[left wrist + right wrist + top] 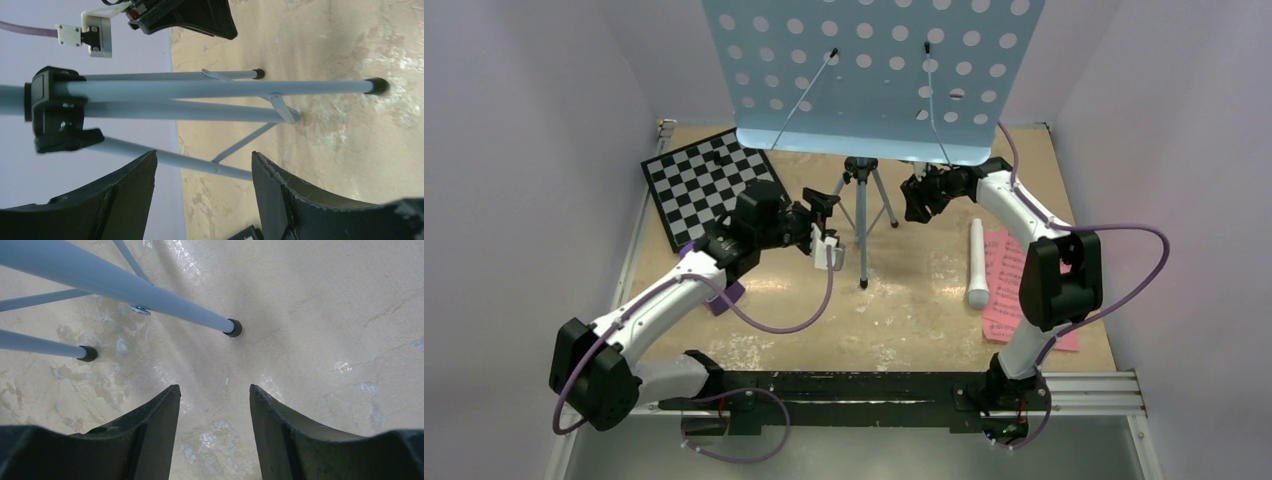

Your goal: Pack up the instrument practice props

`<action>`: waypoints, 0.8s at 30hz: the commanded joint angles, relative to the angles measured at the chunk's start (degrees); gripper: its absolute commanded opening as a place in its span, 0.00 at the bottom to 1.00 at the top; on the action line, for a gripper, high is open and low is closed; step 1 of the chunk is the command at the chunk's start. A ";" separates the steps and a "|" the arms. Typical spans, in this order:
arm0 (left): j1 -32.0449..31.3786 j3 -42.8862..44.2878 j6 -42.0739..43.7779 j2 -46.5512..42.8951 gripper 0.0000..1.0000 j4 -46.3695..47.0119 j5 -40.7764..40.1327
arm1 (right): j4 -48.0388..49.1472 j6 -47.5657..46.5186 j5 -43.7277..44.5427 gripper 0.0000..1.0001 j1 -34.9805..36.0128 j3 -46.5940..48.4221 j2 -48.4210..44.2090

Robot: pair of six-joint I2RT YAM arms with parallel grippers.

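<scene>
Left end effector (824,215) and right end effector (914,200) flank the tripod (864,200) of the music stand (874,70), and both are released, grasping nothing.

From your left wrist view, the jaws of the left end effector (202,160) gape just short of the grey legs (200,89), close to the black hub (50,107) where they join. That low, sideways approach looks chosen to take the stand by its legs, not by the wide perforated tray above.

From your right wrist view, the right end effector (215,390) points down at bare desk (325,340), with two rubber feet (233,328) just beyond its tips. Its place on the opposite side suggests that you mean to steady or fold the tripod from both sides at once.

The stand is upright at mid-desk, its three legs spread, and that spread is likely what keeps the top-heavy tray from tipping. Take care: a push on one leg could topple it.

On your right, the white tube (977,262) lies beside the pink pages (1009,265), clear of the right arm. The chessboard (709,180) lies at the far left and is no part of the job.

No brand or label can be read. The pink pages carry printed notation too small to make out.
</scene>
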 commanded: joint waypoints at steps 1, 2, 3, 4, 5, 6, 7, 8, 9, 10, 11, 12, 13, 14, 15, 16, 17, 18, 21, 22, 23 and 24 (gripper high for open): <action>2.32 -1.20 1.83 -7.74 0.73 -9.39 6.53 | -1.43 1.15 -1.26 0.57 -1.06 1.47 -1.64; 2.35 -1.26 1.90 -9.21 0.74 -9.04 6.91 | -1.94 1.34 -1.10 0.57 -1.20 1.88 -1.68; 2.28 -1.06 1.86 -10.35 0.75 -8.42 7.43 | -2.42 1.60 -1.07 0.57 -1.29 2.01 -1.97; 2.06 -0.43 2.06 -11.05 0.76 -7.65 7.81 | -2.49 1.81 -1.11 0.57 -1.28 2.04 -2.31; 1.64 0.42 2.59 -11.35 0.77 -7.41 7.75 | -2.55 1.89 -1.37 0.57 -1.28 1.92 -2.72; 1.29 1.47 3.34 -11.20 0.77 -7.38 7.49 | -2.63 1.93 -1.81 0.57 -1.30 1.87 -2.91; 1.08 2.31 4.35 -11.00 0.78 -7.36 7.49 | -3.00 1.92 -2.23 0.57 -1.30 2.02 -2.90; 0.87 2.83 5.41 -10.62 0.78 -7.15 7.64 | -3.44 1.90 -2.61 0.57 -1.30 2.22 -2.77; 0.80 3.10 6.66 -10.20 0.78 -6.74 7.78 | -3.84 1.82 -2.90 0.57 -1.31 2.49 -2.56; 0.70 3.21 7.75 -9.71 0.78 -6.33 7.86 | -4.05 1.70 -3.12 0.57 -1.30 2.70 -2.36; 0.53 3.40 8.73 -8.89 0.79 -5.85 7.87 | -4.07 1.69 -3.16 0.57 -1.30 2.80 -2.24; 0.36 3.42 9.52 -8.32 0.79 -5.22 7.83 | -4.11 1.76 -3.17 0.57 -1.34 2.98 -2.17; 0.18 3.51 10.07 -7.63 0.79 -4.36 7.61 | -4.10 1.88 -3.27 0.57 -1.35 3.12 -2.08; -0.23 3.60 10.26 -6.95 0.79 -3.01 7.19 | -4.11 1.93 -3.46 0.57 -1.36 3.30 -2.02; -0.50 3.81 10.33 -6.20 0.79 -1.53 6.53 | -4.05 2.02 -3.56 0.57 -1.37 3.46 -2.00; -0.84 4.13 10.00 -5.50 0.79 -0.11 5.68 | -3.96 2.02 -3.58 0.57 -1.38 3.45 -1.94; -1.01 4.82 9.40 -4.82 0.79 1.34 5.12 | -3.92 2.07 -3.61 0.57 -1.39 3.47 -1.88; -1.18 5.08 8.94 -4.29 0.80 2.18 4.71 | -3.98 2.04 -3.53 0.57 -1.35 3.53 -1.92; -1.26 5.55 8.87 -3.45 0.80 4.46 4.41 | -3.84 2.12 -3.36 0.57 -1.39 3.24 -1.92; -1.29 5.48 8.81 -3.31 0.80 4.64 4.32 | -3.87 2.27 -3.35 0.57 -1.39 3.10 -1.91; -1.25 5.36 8.61 -3.21 0.80 6.90 4.17 | -3.89 2.40 -3.35 0.57 -1.38 3.03 -1.91; -1.25 5.29 8.35 -2.95 0.80 7.84 3.85 | -3.83 2.58 -3.34 0.57 -1.40 2.90 -1.92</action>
